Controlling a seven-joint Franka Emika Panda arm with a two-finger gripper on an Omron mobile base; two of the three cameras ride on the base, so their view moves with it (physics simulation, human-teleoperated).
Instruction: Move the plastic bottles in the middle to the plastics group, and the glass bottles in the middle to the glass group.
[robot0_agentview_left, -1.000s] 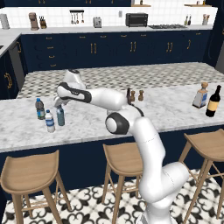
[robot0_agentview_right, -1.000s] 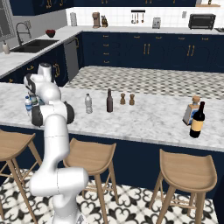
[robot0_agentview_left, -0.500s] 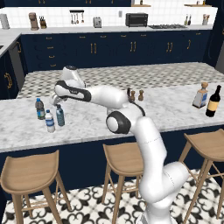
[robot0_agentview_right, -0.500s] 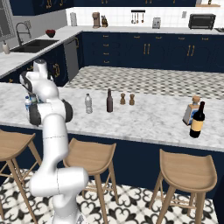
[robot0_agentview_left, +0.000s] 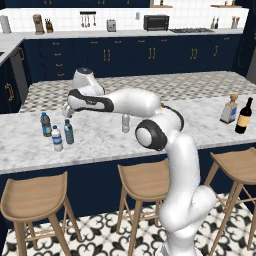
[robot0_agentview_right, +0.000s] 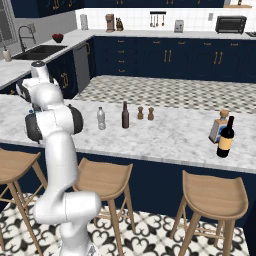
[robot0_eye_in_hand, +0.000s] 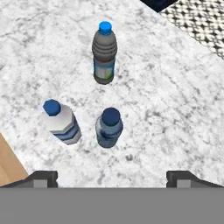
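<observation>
My gripper (robot0_agentview_left: 66, 111) hangs open over the left end of the marble counter (robot0_agentview_left: 100, 145), nothing between its fingers. Right below it, in the hand view, a blue-tinted bottle (robot0_eye_in_hand: 109, 127) stands free beside a clear bottle with a blue label (robot0_eye_in_hand: 61, 121) and a dark bottle with a blue cap (robot0_eye_in_hand: 104, 52). These three form a cluster (robot0_agentview_left: 57, 132) at the left. A clear greyish bottle (robot0_agentview_right: 101, 118) and a dark brown glass bottle (robot0_agentview_right: 125, 115) stand mid-counter. At the far right are a square corked bottle (robot0_agentview_right: 218, 126) and a black wine bottle (robot0_agentview_right: 225, 137).
Two small brown shakers (robot0_agentview_right: 145, 113) stand just right of the brown bottle. Wooden stools (robot0_agentview_left: 145, 185) line the counter's near side. The arm (robot0_agentview_left: 130, 102) stretches low over the counter from the middle toward the left.
The jaws have opened and let go of the blue-tinted bottle, which now stands by the two plastic bottles. The hand has lifted a little above it.
</observation>
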